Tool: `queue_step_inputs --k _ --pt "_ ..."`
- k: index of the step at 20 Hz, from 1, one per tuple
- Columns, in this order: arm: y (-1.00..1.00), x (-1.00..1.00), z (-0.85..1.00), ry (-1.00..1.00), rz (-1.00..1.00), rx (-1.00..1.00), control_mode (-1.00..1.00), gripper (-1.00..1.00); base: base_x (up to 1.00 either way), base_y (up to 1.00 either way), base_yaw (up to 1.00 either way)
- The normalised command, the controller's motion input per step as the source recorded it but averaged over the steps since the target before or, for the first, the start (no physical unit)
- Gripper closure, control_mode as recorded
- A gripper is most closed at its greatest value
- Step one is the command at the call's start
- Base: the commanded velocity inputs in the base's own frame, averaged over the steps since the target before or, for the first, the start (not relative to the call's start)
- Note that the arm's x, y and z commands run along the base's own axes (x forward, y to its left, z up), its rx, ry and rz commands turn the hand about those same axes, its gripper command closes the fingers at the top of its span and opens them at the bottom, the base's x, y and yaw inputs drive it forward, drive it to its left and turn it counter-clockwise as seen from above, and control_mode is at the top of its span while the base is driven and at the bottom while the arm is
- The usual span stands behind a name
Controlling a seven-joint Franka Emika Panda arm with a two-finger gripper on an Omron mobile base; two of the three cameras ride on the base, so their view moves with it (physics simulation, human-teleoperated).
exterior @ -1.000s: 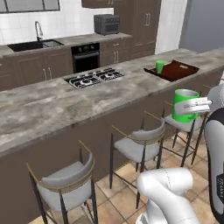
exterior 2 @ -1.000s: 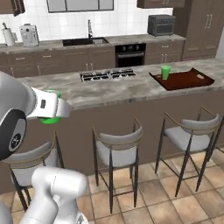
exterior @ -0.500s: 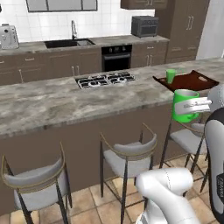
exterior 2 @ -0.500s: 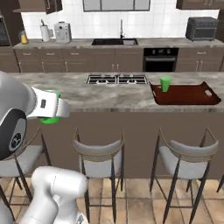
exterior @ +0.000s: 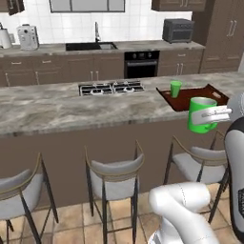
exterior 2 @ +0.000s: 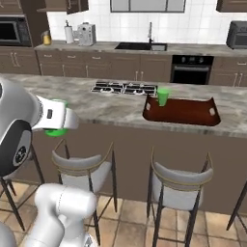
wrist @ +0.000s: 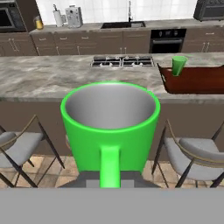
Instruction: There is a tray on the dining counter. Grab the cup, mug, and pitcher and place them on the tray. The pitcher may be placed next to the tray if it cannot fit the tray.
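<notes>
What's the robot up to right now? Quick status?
Jaws shut on mug, carried upright. Cup already on tray. Stools line the counter front.

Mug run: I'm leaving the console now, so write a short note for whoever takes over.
Gripper: shut on the mug, held upright in the air short of the dining counter.
Cup: upright on the tray's near-hob end; done.
Pitcher: apparently the amber vessel on the back worktop by the paper towel roll.
Left: set the mug on the tray, then fetch the pitcher.
</notes>
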Motion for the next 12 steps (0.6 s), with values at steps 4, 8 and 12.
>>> queue_step_inputs --k 4,8,12 --pt "0.00 0.00 0.00 0.00 0.00 0.00 1.00 1.00 0.24 -0.63 0.01" --pt "0.00 0.00 0.00 0.00 0.00 0.00 1.00 1.00 0.37 -0.36 -0.09" --pt "0.00 0.00 0.00 0.00 0.00 0.00 1.00 1.00 0.39 -0.44 -0.12"
